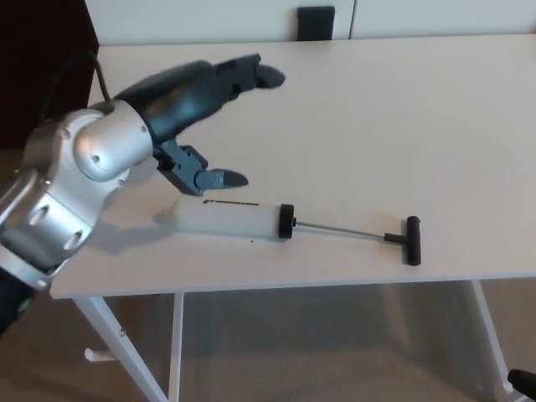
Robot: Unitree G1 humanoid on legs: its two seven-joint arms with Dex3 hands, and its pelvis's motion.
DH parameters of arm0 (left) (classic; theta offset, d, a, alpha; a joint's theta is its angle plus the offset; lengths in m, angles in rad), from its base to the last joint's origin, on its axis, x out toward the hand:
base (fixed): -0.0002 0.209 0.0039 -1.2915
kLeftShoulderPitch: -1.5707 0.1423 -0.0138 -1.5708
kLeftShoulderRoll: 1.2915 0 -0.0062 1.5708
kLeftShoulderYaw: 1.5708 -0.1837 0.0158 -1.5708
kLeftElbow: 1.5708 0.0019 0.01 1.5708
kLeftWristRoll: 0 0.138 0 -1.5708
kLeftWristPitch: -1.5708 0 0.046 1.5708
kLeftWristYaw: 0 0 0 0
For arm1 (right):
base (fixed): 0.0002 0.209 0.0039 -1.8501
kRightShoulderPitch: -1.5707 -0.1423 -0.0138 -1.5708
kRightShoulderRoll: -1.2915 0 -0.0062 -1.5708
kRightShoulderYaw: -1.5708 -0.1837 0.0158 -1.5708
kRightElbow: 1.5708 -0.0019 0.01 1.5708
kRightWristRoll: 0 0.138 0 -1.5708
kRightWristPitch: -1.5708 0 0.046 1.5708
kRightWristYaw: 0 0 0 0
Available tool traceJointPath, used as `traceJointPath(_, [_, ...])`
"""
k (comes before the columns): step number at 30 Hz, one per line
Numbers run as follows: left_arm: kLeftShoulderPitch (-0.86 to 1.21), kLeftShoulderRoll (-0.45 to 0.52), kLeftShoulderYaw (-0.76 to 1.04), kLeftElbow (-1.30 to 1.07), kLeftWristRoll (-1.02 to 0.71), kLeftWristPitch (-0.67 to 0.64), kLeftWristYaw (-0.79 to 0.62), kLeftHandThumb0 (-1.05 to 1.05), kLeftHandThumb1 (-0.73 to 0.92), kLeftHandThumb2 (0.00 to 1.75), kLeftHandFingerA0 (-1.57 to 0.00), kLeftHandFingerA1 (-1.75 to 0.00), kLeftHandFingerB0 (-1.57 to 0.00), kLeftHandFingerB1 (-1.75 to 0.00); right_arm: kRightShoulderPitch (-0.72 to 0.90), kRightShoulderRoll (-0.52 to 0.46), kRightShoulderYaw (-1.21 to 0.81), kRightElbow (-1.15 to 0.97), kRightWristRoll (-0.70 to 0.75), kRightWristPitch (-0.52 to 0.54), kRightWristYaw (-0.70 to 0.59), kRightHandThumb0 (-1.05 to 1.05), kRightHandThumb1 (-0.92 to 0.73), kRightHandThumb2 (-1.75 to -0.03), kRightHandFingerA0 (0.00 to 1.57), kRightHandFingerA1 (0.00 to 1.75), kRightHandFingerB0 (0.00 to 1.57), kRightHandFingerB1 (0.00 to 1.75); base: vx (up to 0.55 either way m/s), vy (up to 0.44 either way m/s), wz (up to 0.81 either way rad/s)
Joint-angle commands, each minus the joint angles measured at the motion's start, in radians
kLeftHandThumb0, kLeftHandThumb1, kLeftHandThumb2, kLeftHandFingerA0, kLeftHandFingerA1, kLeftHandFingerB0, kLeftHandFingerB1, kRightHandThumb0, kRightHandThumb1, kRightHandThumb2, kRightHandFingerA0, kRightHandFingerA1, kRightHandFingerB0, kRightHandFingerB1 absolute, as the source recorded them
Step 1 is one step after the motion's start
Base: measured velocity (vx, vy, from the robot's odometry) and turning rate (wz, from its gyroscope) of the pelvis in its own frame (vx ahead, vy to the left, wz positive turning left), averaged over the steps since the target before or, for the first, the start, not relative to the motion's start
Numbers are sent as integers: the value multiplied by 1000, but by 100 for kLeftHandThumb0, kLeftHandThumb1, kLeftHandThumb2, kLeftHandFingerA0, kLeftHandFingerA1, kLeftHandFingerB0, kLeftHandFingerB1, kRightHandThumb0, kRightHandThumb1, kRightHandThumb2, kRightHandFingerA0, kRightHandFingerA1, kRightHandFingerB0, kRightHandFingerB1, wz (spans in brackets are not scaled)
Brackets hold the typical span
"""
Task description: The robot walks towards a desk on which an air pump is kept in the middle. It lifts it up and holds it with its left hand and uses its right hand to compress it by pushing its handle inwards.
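The pump [230,218] lies flat near the front edge of the desk [402,117], white barrel toward the left edge, rod drawn out, black T-handle [411,240] toward the right. The left hand [197,109] hovers over the barrel's left end, fingers spread, grasping nothing. The right hand is mostly out of view.

Silver wrist joint [92,155], black left hand [197,105]

air pump [230,219]: white barrel – black cap, black handle, grey rod
left hand [198,107]: black – silver wrist
desk [402,126]: white, white legs
floor [335,343]: tan
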Motion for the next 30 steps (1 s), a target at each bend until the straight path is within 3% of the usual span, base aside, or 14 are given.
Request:
traceJointPath(1, [-89, 1, -176, 163, 319, 40, -38, -45, 38, 62, -21, -41, -8, -31, 7, -47, 15, -47, -43, 24, -19, -37, -60, -58, 87, 55, 64, 47, 0, 0, 0])
traceJointPath(5, [-111, -5, -215, 216, 367, 17, -13, -48, 38, 62, -27, -43, -9, -32, -7, -47, 17, -49, -40, 30, -19, -34, -61, -58, 88, 56, 64, 47, 0, 0, 0])
traceJointPath(6, [-113, -11, -225, 235, 376, 13, -4, -48, 38, 63, -21, -40, -9, -29, -15, -48, 17, -48, -38, 31, -16, -33, -62, -59, 88, 56, 65, 48, 0, 0, 0])
traceJointPath(13, [-89, -37, -259, 261, 415, 22, 38, -54, 38, 68, -19, -43, -7, -27, -32, -53, 24, -41, -49, 26, -16, -35, -59, -60, 90, 58, 65, 48, 0, 0, 0])
traceJointPath(14, [-81, -48, -264, 265, 418, 27, 43, -30, 28, 85, 0, -48, 0, -48, -35, -55, 26, -36, -51, 23, -13, -35, -58, -59, 91, 59, 67, 49, 0, 0, 0])
traceJointPath(19, [-70, -82, -274, 278, 433, 39, 48, -31, 26, 85, -1, -48, 0, -48, -37, -58, 28, -30, -48, 16, -7, -35, -60, -60, 91, 60, 68, 49, 0, 0, 0])
traceJointPath(20, [-75, -94, -274, 290, 432, 41, 43, -31, 27, 85, 0, -48, 0, -49, -45, -59, 31, -31, -51, 21, -13, -37, -51, -90, 87, 74, 63, 65, 0, 0, 0])
traceJointPath(23, [-78, -112, -266, 308, 434, 40, 39, -31, 26, 84, -1, -48, 0, -48, -60, -61, 35, -32, -54, 29, -21, -37, -52, -91, 86, 74, 63, 65, 0, 0, 0])
traceJointPath(25, [-75, -121, -257, 317, 439, 36, 41, -31, 26, 84, -1, -48, 0, -48, -68, -62, 37, -32, -53, 31, -24, -37, -52, -91, 86, 74, 63, 65, 0, 0, 0])
traceJointPath(26, [-68, -125, -254, 322, 444, 32, 46, -31, 25, 84, -1, -48, 0, -48, -70, -61, 40, -31, -54, 31, -25, -35, -62, -61, 92, 61, 67, 49, 0, 0, 0])
traceJointPath(27, [-63, -130, -251, 326, 451, 28, 48, -31, 25, 84, -1, -48, 0, -48, -71, -60, 41, -30, -54, 30, -26, -35, -62, -61, 92, 61, 67, 49, 0, 0, 0])
traceJointPath(28, [-51, -136, -254, 329, 460, 20, 56, -60, 39, 71, -20, -44, -7, -30, -69, -60, 42, -24, -56, 23, -25, -35, -60, -60, 91, 61, 68, 49, 0, 0, 0])
traceJointPath(30, [-43, -141, -255, 332, 468, 14, 61, -60, 39, 71, -20, -44, -7, -30, -67, -60, 42, -20, -57, 17, -24, -35, -60, -60, 91, 61, 68, 49, 0, 0, 0])
